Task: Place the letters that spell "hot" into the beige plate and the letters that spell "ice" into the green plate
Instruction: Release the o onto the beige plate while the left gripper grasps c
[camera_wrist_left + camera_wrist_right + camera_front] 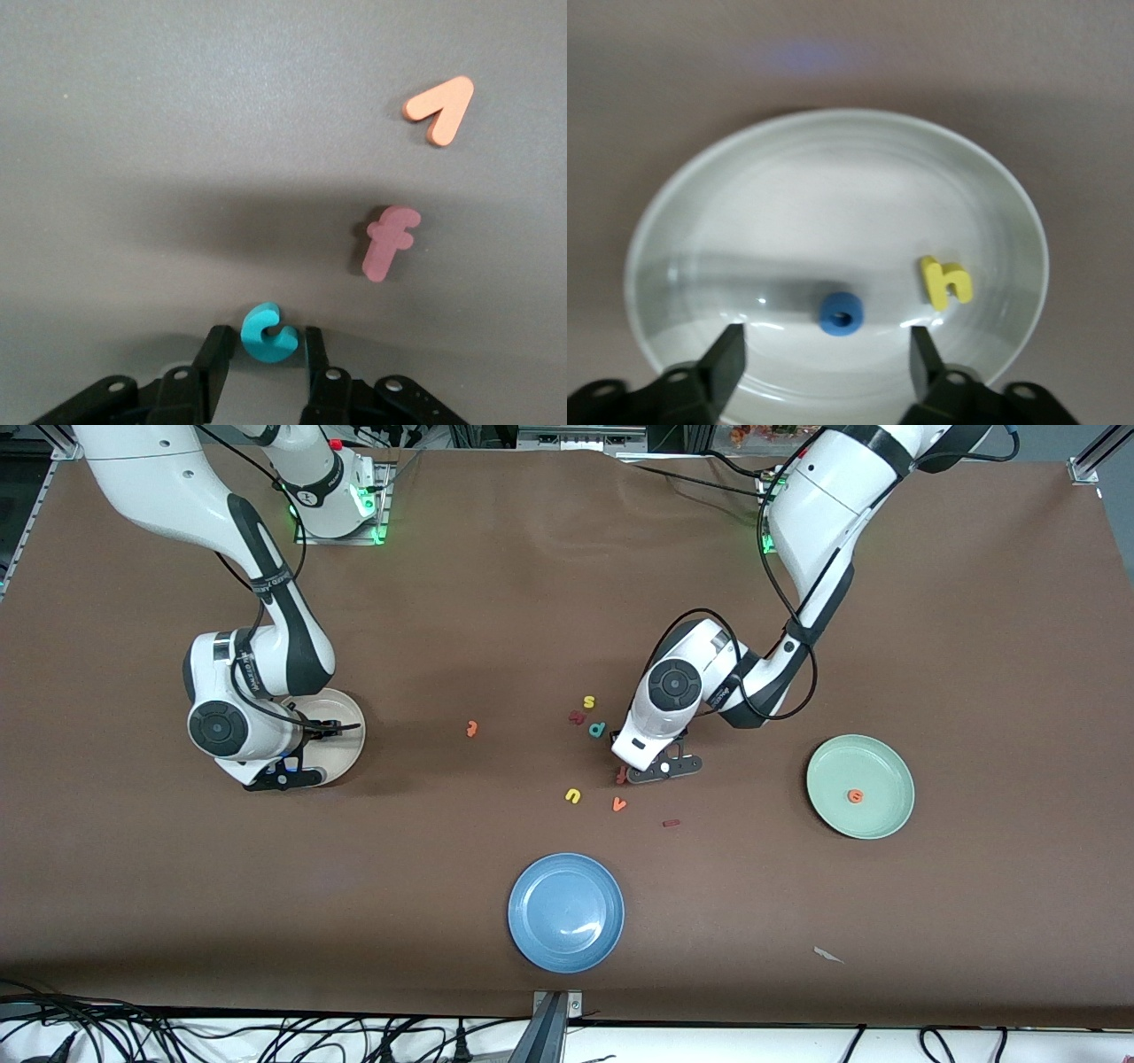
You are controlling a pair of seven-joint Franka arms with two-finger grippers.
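My left gripper is down at the table's middle, its fingers still part open on either side of the teal "c". The dark red "i" lies nearer the camera. The orange "e" rests in the green plate. My right gripper hangs open over the beige plate, seen partly under it. The blue "o" and yellow "h" lie loose in that plate. The orange "t" sits alone on the cloth between the arms.
A reddish "f" and an orange "v" lie beside the left gripper. A yellow "u", yellow "s" and teal "p" are scattered nearby. A blue plate stands near the front edge.
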